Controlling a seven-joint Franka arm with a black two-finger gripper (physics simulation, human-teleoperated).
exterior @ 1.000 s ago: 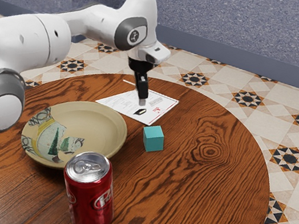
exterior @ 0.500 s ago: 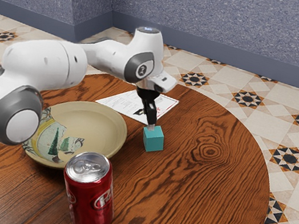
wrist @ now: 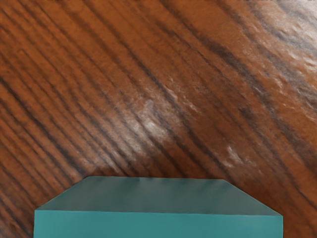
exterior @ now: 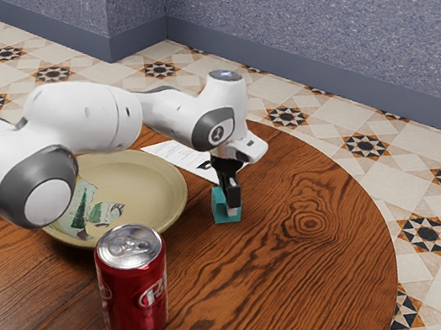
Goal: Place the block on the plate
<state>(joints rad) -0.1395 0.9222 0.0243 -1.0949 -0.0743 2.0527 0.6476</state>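
Teal block: on wooden table, near the plate.
Black gripper: low, block apparently directly beneath its palm.
Grip: partly hidden; how wide, or holding anything, cannot tell.

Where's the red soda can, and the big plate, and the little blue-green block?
Soda can (exterior: 130,290): exterior view, on its red side.
Plate (exterior: 138,189): exterior view, on its bare tan inside.
Block (wrist: 158,224): wrist view, on its brighter face.

Wooden table: plate, can, paper, teal block.
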